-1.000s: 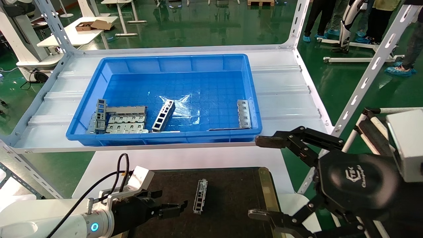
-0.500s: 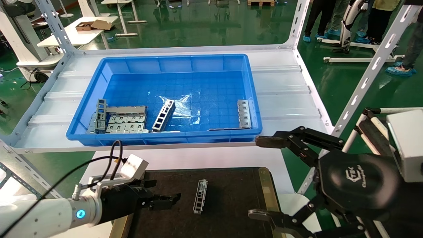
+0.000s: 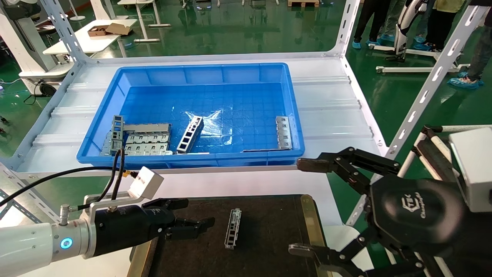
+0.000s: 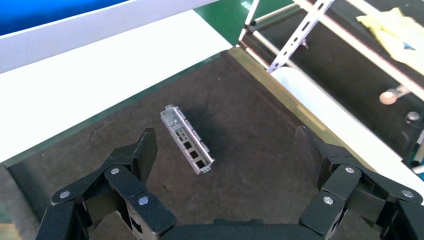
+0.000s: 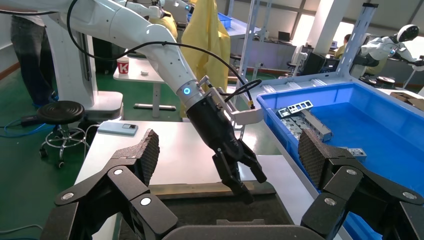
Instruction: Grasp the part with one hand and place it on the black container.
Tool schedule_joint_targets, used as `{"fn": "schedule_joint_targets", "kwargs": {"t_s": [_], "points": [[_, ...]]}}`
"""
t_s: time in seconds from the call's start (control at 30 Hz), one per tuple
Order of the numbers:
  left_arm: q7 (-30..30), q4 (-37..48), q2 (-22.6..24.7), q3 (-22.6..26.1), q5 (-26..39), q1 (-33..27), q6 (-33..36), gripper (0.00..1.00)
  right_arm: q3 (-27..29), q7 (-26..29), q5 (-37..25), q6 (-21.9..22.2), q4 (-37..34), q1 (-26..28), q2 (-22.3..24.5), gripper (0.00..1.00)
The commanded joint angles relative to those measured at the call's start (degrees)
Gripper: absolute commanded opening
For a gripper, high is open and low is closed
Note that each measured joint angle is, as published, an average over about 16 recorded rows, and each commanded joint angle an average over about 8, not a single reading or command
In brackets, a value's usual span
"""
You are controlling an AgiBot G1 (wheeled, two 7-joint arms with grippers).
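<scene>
My left hand (image 3: pixel 192 221) hangs well above the near left part of the black container (image 3: pixel 269 238), its fingers (image 4: pixel 131 165) spread wide and holding nothing. The part (image 3: pixel 233 228) lies flat on the container's matte surface, well below my fingertips and not touching them, with its long axis running away from me. So the part is already on the container; as I judge it, the placing is done and what is left is to clear my hand away without disturbing it.

To do that well, I should keep the fingers spread and draw the hand up and back toward my left, so that neither fingertip sweeps across the part or catches its raised side wall. I should also watch the brass strip (image 3: pixel 309 219) at the container's edge. The black cable (image 3: pixel 115 175) looping from my wrist is near the blue bin (image 3: pixel 192 161) on the shelf, so a slow lift is safer there.

My right hand (image 3: pixel 307 207) waits at the container's right side, spread open and empty.
</scene>
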Motion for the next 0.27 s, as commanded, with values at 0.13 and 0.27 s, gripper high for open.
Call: {"fn": "schedule_joint_targets", "kwargs": {"t_s": [0.13,0.27], "points": [[4.60,0.31,-0.28,-2.22,-2.93,1.99,0.92,1.00,0.00,0.00,0.00,0.00,0.00,0.00,0.00,1.00],[5.54,0.38,-0.26,-2.69,-3.44,2.29,1.16,1.00,0.00,0.00,0.00,0.00,0.00,0.00,0.00,1.00]]}}
